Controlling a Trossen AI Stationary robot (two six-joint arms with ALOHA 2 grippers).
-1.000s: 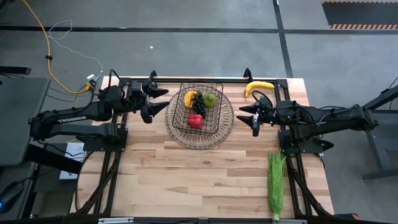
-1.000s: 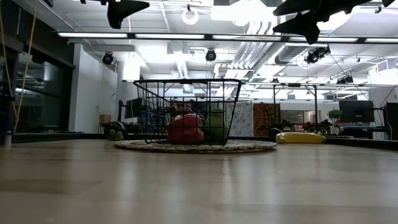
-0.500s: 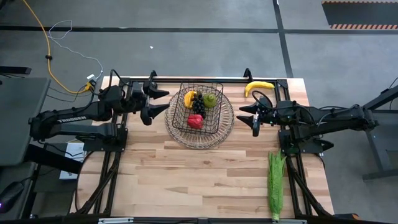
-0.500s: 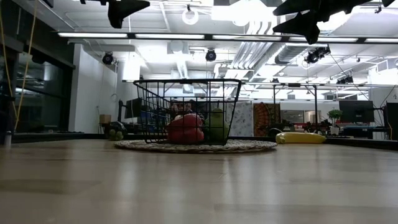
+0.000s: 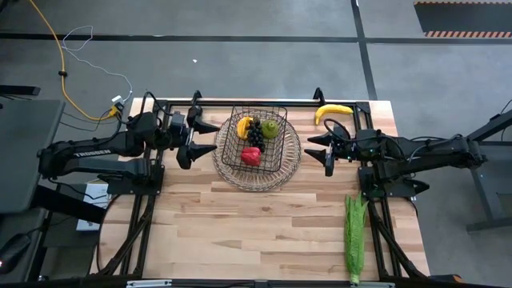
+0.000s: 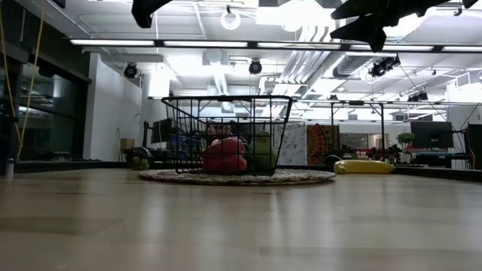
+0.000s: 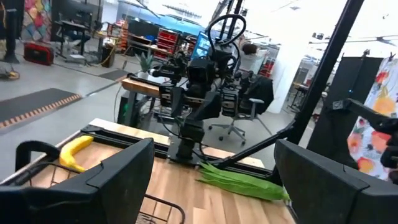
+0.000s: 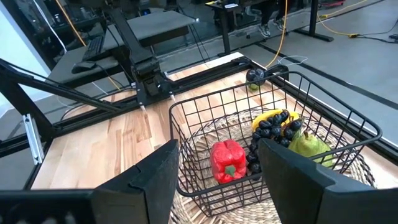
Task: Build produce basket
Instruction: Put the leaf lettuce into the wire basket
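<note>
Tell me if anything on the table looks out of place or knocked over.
Nothing looks spilled or damaged. The basket stands upright holding the pepper, grapes and two fruits. The banana, corn and some dark and green round produce lie outside it on the table.

High view: camera overhead, facing straight down, far enough to take in the whole table (image 5: 264,232) and both arms. Low view: camera at table-top level near one table edge, looking level across the wood toward the basket (image 6: 226,135) and the room beyond. Left wrist view: mounted on the left arm, facing across the table toward the opposite arm, the banana (image 7: 74,152) and the corn ear (image 7: 242,182). Right wrist view: close, angled down into the basket from the opposite side. All four views share the basket.
</note>
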